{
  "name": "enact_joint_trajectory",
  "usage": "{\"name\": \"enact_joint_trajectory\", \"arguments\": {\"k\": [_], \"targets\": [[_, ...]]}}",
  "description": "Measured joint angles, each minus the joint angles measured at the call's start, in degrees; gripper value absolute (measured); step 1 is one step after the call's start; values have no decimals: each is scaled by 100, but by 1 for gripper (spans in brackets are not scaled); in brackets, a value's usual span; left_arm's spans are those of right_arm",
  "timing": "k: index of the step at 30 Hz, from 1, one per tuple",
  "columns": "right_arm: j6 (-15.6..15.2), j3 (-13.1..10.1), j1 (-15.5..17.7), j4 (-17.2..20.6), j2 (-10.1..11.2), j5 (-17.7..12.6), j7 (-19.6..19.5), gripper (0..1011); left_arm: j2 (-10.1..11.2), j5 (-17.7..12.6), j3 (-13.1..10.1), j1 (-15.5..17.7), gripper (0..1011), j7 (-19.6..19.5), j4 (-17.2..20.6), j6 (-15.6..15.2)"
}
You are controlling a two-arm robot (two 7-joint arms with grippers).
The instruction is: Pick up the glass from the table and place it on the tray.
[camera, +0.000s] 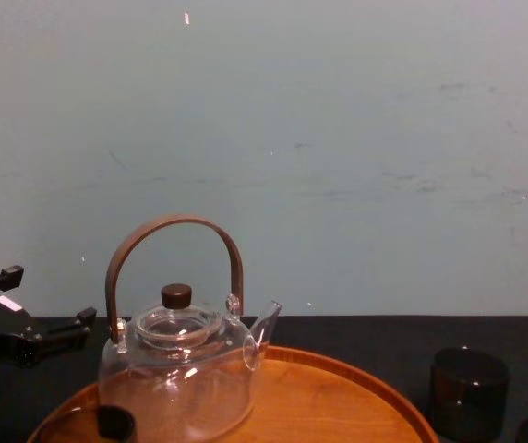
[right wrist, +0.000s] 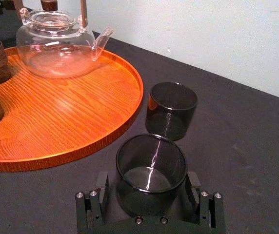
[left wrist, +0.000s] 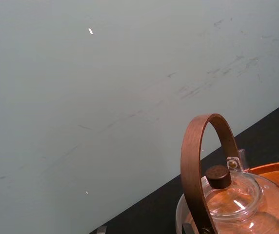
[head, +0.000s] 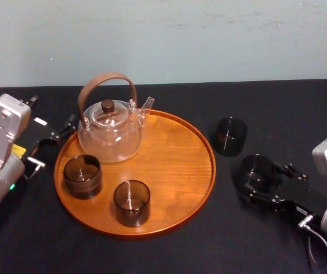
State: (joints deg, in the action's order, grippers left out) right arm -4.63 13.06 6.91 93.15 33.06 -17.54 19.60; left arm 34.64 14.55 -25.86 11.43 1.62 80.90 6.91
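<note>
**A:** Head view first: how far along is it?

**B:** The teapot and two dark cups stand on the tray. The glass is on the tabletop, right of the tray, with the right tool around it. A spare glass stands just beyond. The left tool is parked by the tray's left rim, and it is open and empty.

**A:** Left wrist?

**B:** The teapot's handle and lid.

**A:** Right wrist?

**B:** The jaws are spread either side of the glass and seemingly not yet squeezing it.

**A:** Chest?

**B:** The spare glass stands right of the tray.

**A:** So?

**B:** The grasp looks barely begun. Lifting, carrying and placing all remain.
</note>
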Motion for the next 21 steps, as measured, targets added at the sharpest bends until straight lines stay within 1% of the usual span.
{"name": "enact_joint_trajectory", "arguments": {"k": [1,8,14,21], "targets": [[-96,0,-44,15,-8,4,47,1002,0,0,0,0,1002,0,0,0],[-447,18,-244,34,-53,6,178,1002,0,0,0,0,1001,0,0,0],[-566,24,-366,-81,-110,-26,229,1002,0,0,0,0,1001,0,0,0],[-593,49,-426,-203,-144,-38,257,1002,0,0,0,0,1001,0,0,0]]}}
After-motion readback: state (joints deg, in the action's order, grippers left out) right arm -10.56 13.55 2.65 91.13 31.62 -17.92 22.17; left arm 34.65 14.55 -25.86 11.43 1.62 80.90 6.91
